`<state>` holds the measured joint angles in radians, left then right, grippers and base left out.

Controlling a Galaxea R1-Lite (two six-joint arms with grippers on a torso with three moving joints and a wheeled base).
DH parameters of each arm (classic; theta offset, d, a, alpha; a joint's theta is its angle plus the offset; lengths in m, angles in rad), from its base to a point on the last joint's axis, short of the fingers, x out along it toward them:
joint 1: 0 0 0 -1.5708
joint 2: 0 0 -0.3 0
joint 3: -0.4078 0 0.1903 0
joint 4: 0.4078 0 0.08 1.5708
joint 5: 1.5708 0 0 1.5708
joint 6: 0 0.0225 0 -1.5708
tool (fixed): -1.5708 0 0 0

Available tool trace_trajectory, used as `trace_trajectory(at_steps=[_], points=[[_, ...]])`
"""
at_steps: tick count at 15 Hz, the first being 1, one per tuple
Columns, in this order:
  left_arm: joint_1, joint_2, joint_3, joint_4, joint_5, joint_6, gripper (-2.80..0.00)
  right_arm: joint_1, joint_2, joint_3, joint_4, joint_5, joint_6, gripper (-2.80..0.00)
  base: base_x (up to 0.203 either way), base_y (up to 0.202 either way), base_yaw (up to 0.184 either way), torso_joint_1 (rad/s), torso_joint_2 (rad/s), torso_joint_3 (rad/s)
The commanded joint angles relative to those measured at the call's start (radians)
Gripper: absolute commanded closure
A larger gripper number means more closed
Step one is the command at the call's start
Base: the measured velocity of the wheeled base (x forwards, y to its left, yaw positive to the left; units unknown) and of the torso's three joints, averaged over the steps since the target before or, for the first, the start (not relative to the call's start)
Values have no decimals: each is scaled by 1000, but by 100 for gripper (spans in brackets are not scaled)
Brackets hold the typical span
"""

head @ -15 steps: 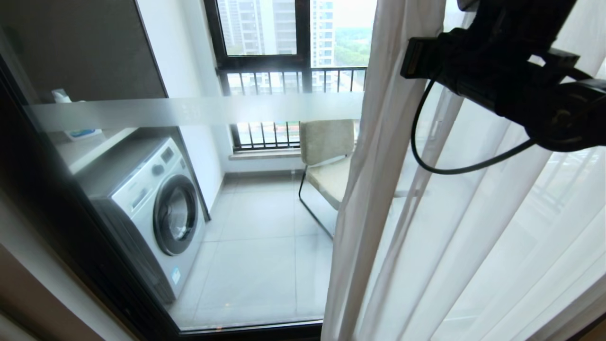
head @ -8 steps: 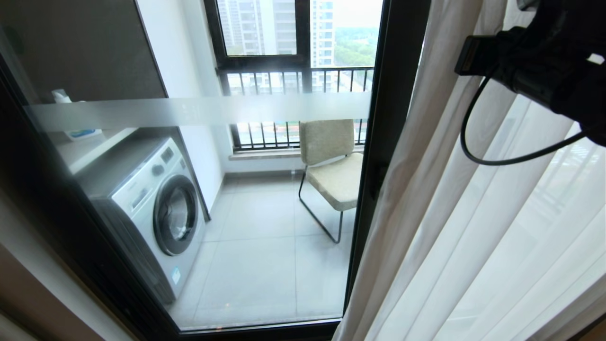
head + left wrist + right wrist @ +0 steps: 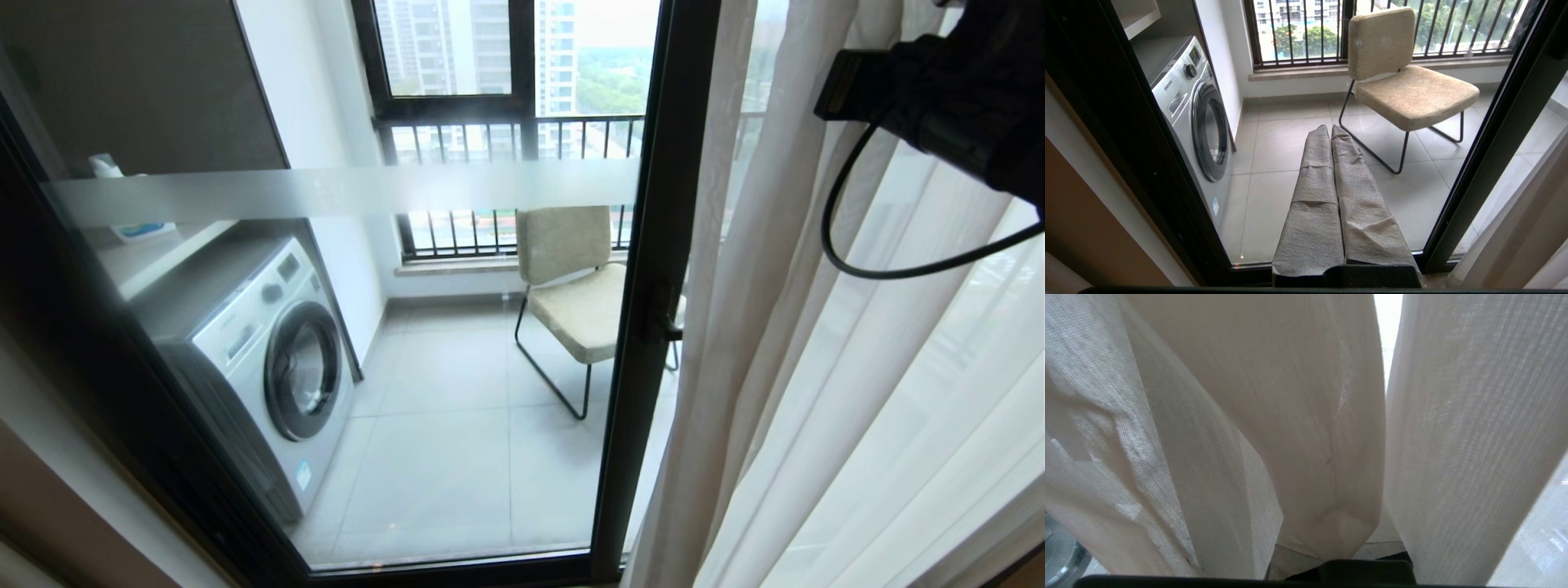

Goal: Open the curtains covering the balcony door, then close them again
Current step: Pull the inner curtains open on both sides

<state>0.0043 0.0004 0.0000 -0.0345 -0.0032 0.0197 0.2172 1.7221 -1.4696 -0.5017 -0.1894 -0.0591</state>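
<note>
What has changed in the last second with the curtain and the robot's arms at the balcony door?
The right arm has swept rightward, pushing the sheer curtain with it. The curtain's edge has slid off the chair, uncovering the balcony door frame and its handle. The right gripper, buried in fabric, is shut. The left gripper stayed shut and parked, facing the glass. The washing machine and chair have not moved.
</note>
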Motion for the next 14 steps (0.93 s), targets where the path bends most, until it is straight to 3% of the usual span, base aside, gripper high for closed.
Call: trace_trajectory(at_steps=[1, 14], points=[[0, 0, 0, -1, 0, 0, 0, 0, -6, 3, -3, -1, -1, 0, 0, 0, 0, 0, 0, 0], [0, 0, 0, -1, 0, 0, 0, -22, -1, 17, -6, -18, 4, 0, 0, 0, 0, 0, 0, 0]])
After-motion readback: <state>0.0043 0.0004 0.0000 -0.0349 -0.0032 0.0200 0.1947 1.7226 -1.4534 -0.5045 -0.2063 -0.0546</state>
